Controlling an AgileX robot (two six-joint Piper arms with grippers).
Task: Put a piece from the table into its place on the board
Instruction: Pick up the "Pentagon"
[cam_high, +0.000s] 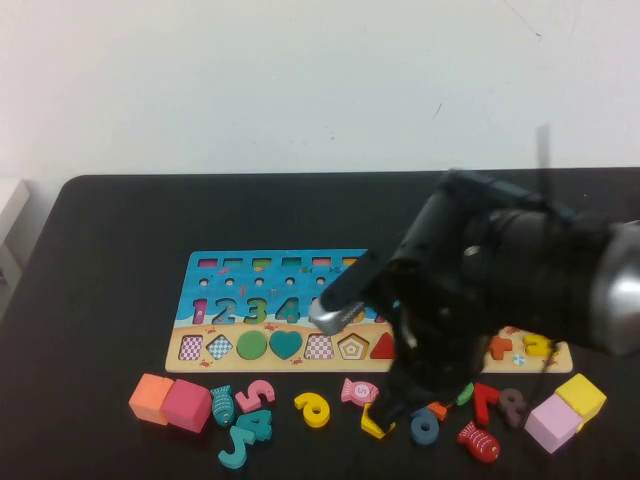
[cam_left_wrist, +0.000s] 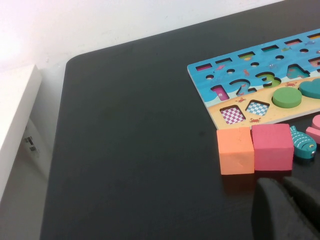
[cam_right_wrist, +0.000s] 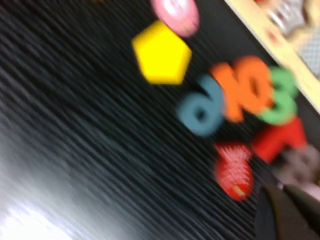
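The piece (cam_right_wrist: 161, 52) is seen lying flat on the table (cam_high: 100, 300), just below the board (cam_high: 270, 345), beside a pink fish (cam_right_wrist: 176, 14) and a blue 9 (cam_right_wrist: 200, 107). The right gripper (cam_right_wrist: 287, 212) is held above the loose numbers, apparently empty; its jaws are nearly closed. The left gripper (cam_left_wrist: 285, 210) is parked near an orange cube (cam_left_wrist: 236, 150); its jaws are closed.

The high view looks down from the robot's side over the whole table (cam_high: 100, 300); both wrist views sit lower, the left sharing the board (cam_left_wrist: 260, 65) corner, the right sharing the loose pieces
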